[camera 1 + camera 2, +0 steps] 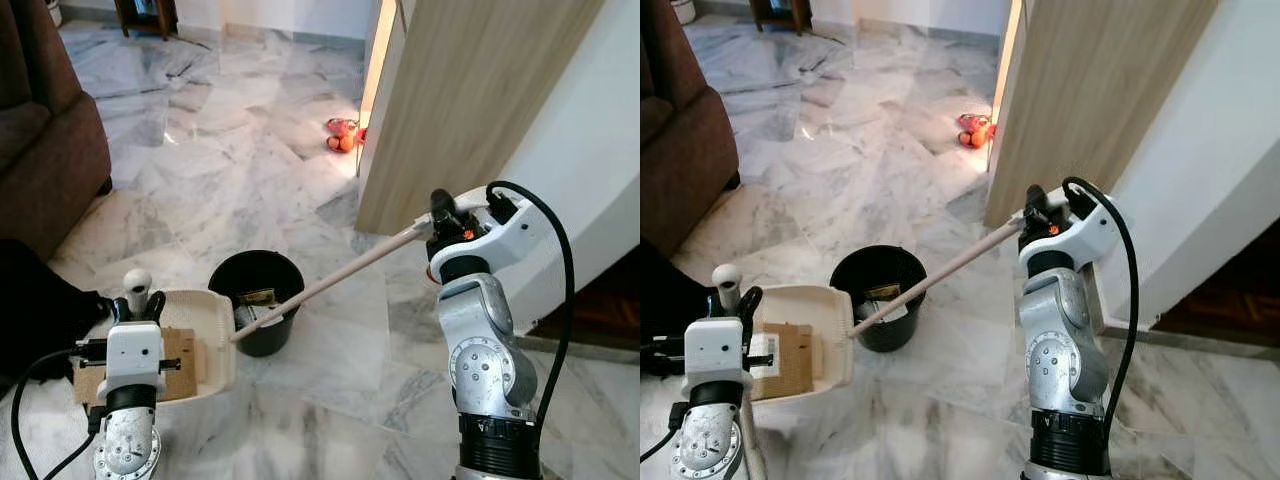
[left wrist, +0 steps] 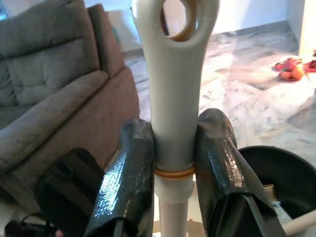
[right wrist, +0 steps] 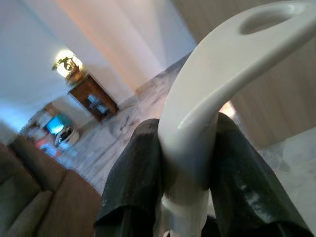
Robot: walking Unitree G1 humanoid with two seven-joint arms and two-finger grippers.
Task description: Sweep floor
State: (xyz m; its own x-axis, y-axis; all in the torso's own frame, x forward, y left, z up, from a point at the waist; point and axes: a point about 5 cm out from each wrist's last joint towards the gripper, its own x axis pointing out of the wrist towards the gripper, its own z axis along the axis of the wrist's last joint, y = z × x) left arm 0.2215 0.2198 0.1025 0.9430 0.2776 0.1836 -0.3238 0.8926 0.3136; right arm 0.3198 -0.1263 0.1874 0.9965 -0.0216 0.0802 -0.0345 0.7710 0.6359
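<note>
Dustpan handle slants from the right gripper (image 1: 437, 222) — jaws clamped on it — down across the black bucket (image 1: 257, 297) to the pan holding cardboard, while the left gripper (image 2: 170, 163) clamps the broom (image 1: 213, 330) handle upright

The lower end of the long cream dustpan handle (image 1: 330, 278) passes in front of the round black plastic bucket (image 1: 258, 300), its tip at the rim of the cream dustpan. The bucket's contents are too small to identify; they may be scraps of card. The brown cardboard piece (image 1: 782, 360) in the cream plastic dustpan (image 1: 825, 305) is partly covered by the left arm. The small red-orange things (image 1: 342, 135) on the marble floor by the wooden panel's edge are too far to name.
</note>
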